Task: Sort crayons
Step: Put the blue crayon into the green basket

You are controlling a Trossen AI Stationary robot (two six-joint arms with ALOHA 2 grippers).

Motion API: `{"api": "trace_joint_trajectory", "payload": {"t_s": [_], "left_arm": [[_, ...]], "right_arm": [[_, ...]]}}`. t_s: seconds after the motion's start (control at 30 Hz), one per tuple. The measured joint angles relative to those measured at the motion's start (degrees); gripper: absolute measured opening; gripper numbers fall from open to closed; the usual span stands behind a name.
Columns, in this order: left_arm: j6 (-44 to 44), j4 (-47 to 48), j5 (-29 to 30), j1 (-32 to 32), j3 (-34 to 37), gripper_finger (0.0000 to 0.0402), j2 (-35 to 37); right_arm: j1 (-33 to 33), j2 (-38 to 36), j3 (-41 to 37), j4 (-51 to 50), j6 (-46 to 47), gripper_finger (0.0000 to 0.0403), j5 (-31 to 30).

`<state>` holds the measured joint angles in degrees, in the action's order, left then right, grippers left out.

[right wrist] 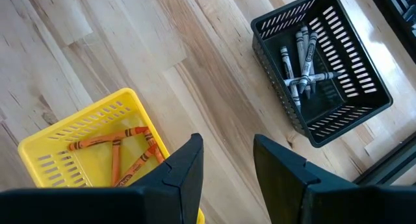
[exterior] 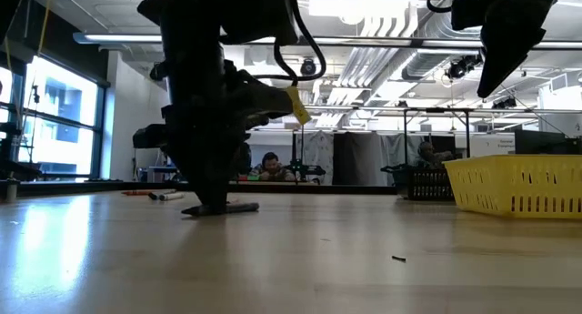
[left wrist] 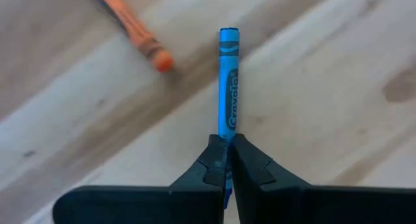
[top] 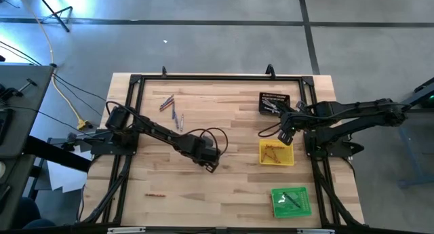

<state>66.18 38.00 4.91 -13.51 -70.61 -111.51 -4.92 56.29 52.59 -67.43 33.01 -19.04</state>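
Observation:
A blue crayon [left wrist: 229, 81] lies on the wooden table [top: 230, 193] near its middle, and my left gripper [left wrist: 227, 143] is shut on the middle part of it, pointing steeply down [top: 211, 162]. An orange crayon [left wrist: 133, 36] lies close beside it. More loose crayons [top: 171, 109] lie at the far left, and a single orange one [top: 154, 195] lies at the near left. My right gripper [right wrist: 227, 162] hangs open above the table between the yellow tray [right wrist: 97, 143] and the black tray [right wrist: 322, 74], holding nothing. My left gripper pinches the blue crayon around its middle between its two fingers. The fingers come from above, pointing steeply down. The rest of the crayon sticks out on both sides of the fingertips and lies level at the table top [exterior: 241, 207].
The yellow tray [top: 277, 152] holds orange crayons and the black tray [top: 274, 102] holds grey ones. A green tray [top: 291, 201] with dark crayons stands at the near right. A black frame [top: 135, 112] borders the table.

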Motion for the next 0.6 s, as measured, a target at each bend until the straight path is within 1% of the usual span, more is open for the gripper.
{"api": "trace_joint_trajectory", "payload": {"t_s": [0.17, 0.37, 0.6], "left_arm": [[-1.7, -0.3, -1.0, -0.2, -1.6, 0.0001, -0.1], [-2.9, -0.1, -0.6, -1.1, -2.8, 0.0001, -0.1], [-9.1, -0.4, 1.7, -1.8, -6.7, 0.0001, 0.0]], "right_arm": [[0.0, 0.0, 0.0, 0.0, 0.0, 0.0129, 0.0], [0.0, 0.0, 0.0, 0.0, 0.0, 0.0129, 0.0], [0.0, 0.0, 0.0, 0.0, 0.0, 0.0129, 0.0]]}}
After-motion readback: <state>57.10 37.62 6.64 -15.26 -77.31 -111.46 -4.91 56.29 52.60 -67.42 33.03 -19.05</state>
